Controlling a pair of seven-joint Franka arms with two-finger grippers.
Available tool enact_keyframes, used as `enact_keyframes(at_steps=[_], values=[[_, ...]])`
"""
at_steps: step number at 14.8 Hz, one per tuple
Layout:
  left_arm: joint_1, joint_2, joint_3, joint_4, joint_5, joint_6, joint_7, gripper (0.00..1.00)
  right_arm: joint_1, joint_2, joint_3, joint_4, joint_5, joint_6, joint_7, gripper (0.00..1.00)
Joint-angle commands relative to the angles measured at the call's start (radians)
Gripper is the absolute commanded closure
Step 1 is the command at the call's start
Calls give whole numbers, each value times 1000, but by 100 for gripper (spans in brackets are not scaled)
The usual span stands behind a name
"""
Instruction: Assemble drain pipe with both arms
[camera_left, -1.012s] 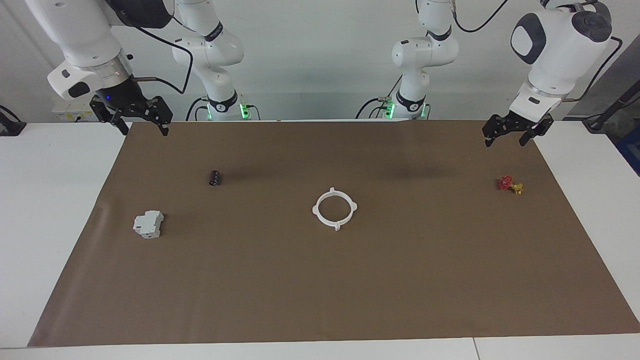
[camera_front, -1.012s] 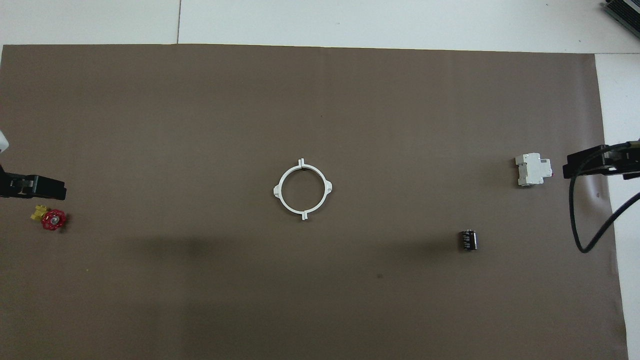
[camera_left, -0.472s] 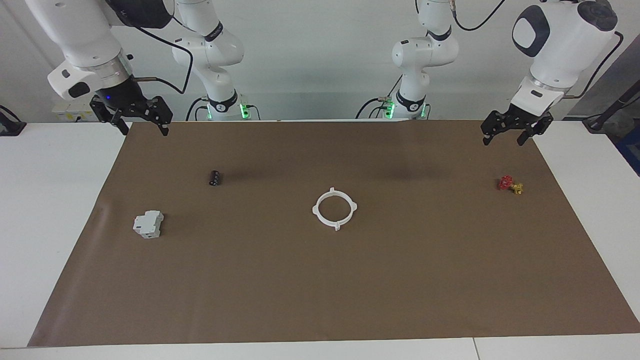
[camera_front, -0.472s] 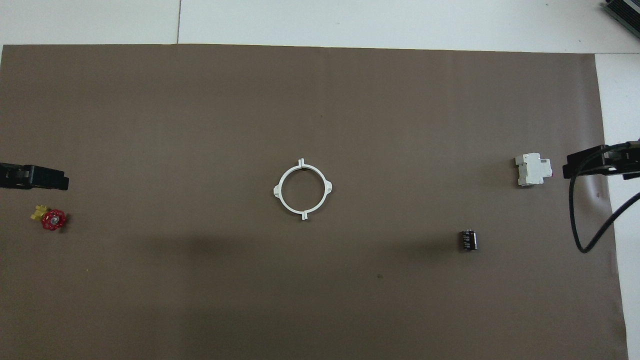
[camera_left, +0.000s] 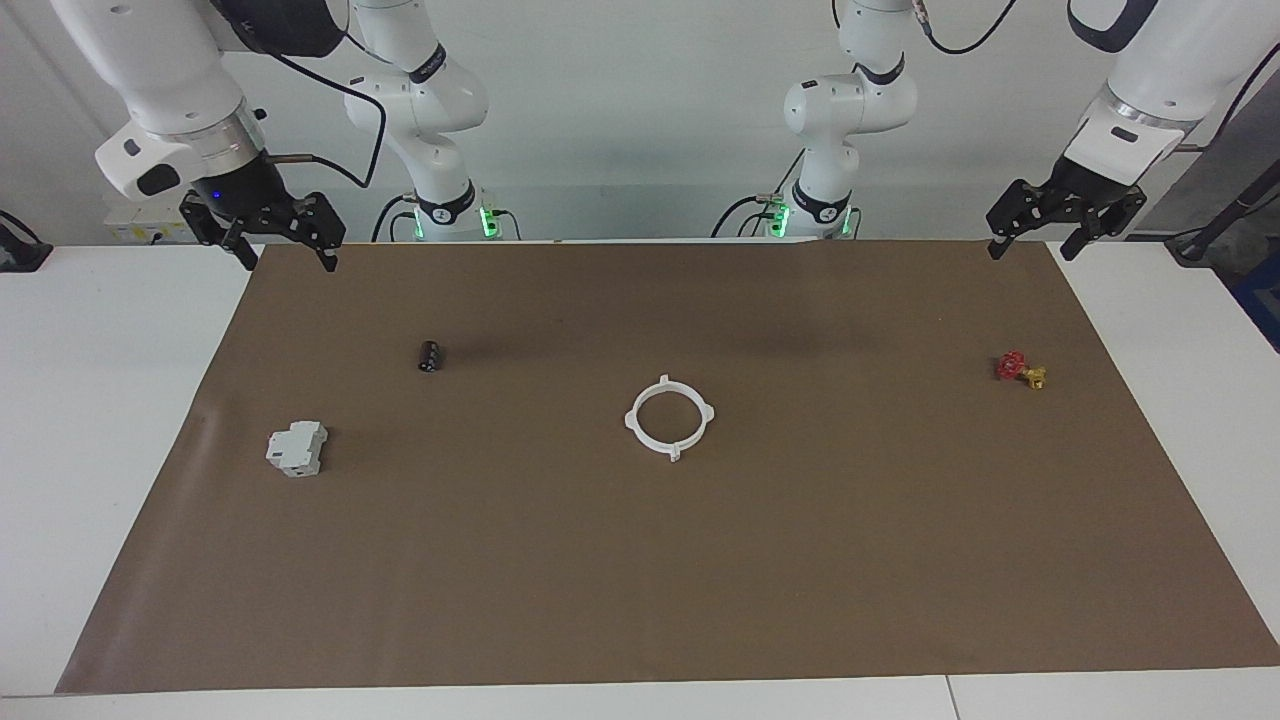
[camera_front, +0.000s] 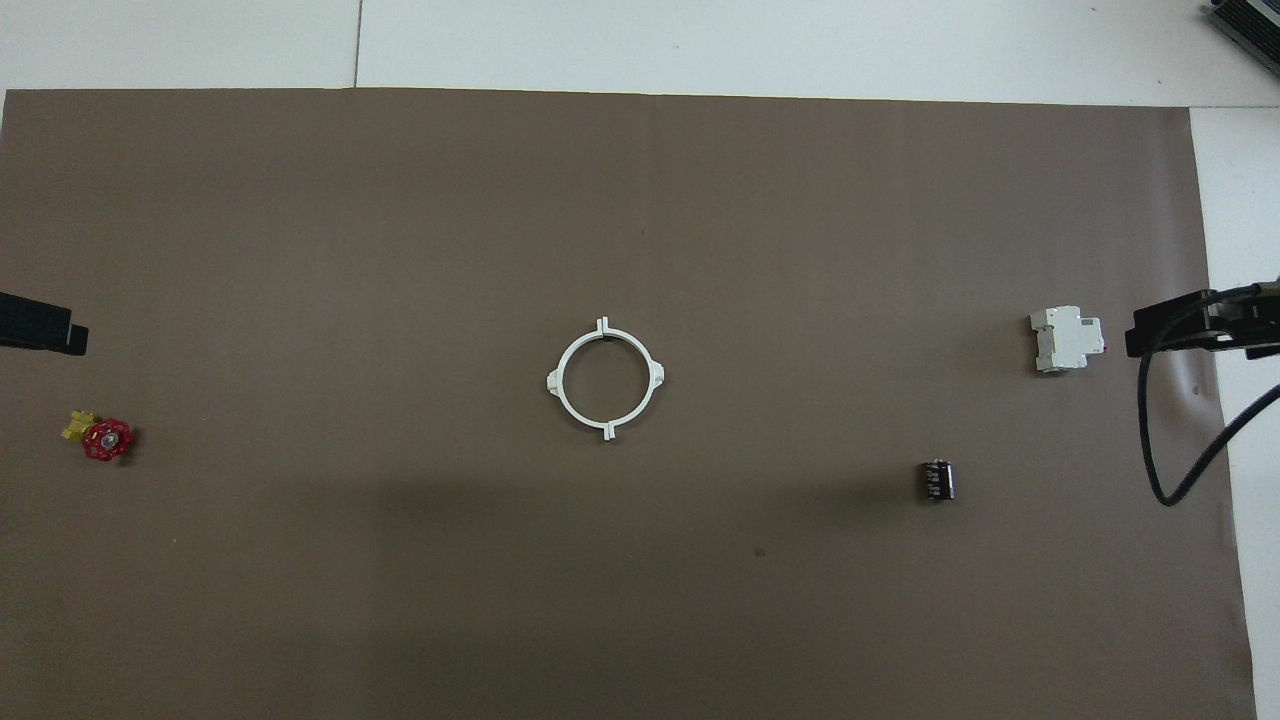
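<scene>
Already the drain pipe (camera_left: 669, 417) lies as one closed ring at mid-mat, well apart from me, so I judge assembly done. My left gripper (camera_left: 1065, 219) and right gripper (camera_left: 265, 232) hang open and empty by the middle of the mat's left and right edges; next calls only for parking.

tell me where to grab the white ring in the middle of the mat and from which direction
Grip the white ring across its thin band, between two tabs, coming straight down from above. It lies flat on the brown mat, so only the band's inner and outer edges offer faces for two fingers.
</scene>
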Motion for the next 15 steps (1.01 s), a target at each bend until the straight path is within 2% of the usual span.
enact_keyframes(at_steps=[1,6,10,15], values=[[-10,20,-2,42,-8,-40,-15,0,-6,-10,1,-15,14,5,-13,0],[-67,11,-14,24,-11,9,-113,0,-6,-10,0,-15,14,5,-13,0],[-50,-21,-8,-59,-9,87,-77,0,-6,-10,1,-15,14,5,-13,0],[-19,-26,-2,-65,-8,94,9,0,-6,-10,1,-15,14,5,-13,0]])
